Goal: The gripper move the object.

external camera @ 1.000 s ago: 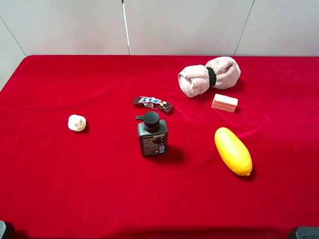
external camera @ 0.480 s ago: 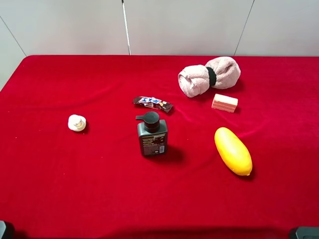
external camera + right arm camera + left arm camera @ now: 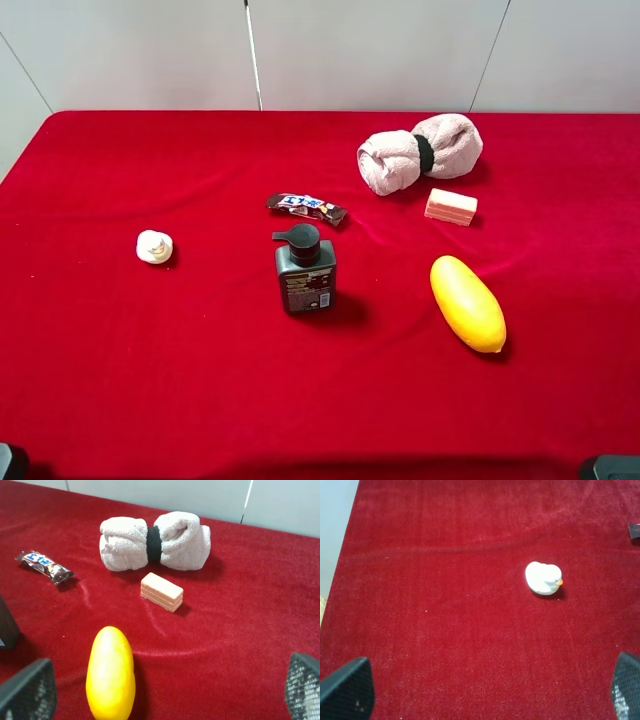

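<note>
The pale pink rolled towel (image 3: 450,143), cinched by a black band, lies on the red cloth at the back right. It also shows in the right wrist view (image 3: 182,540), far ahead of my right gripper (image 3: 165,687). That gripper is open and empty, with its dark fingertips (image 3: 27,690) wide apart. My left gripper (image 3: 486,687) is open and empty too, over bare red cloth at the front left, far from the towel. In the exterior view only dark bits of the arms show at the bottom corners.
A pink layered wafer (image 3: 451,207) lies just in front of the towel. A yellow oval fruit (image 3: 467,302) lies nearer the right gripper. A dark pump bottle (image 3: 305,272) and a candy bar (image 3: 307,208) are mid-table. A small white duck (image 3: 154,246) sits at the left.
</note>
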Available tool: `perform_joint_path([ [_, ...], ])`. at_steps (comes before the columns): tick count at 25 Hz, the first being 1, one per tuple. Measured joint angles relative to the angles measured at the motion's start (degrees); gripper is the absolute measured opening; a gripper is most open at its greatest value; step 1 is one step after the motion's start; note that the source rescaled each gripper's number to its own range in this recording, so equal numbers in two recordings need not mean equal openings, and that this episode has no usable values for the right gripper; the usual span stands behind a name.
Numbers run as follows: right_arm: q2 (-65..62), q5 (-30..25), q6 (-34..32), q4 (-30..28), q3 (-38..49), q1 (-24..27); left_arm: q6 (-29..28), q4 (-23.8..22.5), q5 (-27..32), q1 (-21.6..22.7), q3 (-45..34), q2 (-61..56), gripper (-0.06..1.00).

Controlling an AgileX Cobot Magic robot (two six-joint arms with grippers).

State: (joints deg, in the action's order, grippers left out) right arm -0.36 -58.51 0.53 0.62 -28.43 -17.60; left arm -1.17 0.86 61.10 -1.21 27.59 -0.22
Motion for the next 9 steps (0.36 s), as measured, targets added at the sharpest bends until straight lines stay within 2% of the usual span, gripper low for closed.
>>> perform_joint_path([
  [9,0.00,0.00,0.00,0.00,0.00,0.00,0.00,0.00,0.00,0.00,0.00,0.00,0.89],
])
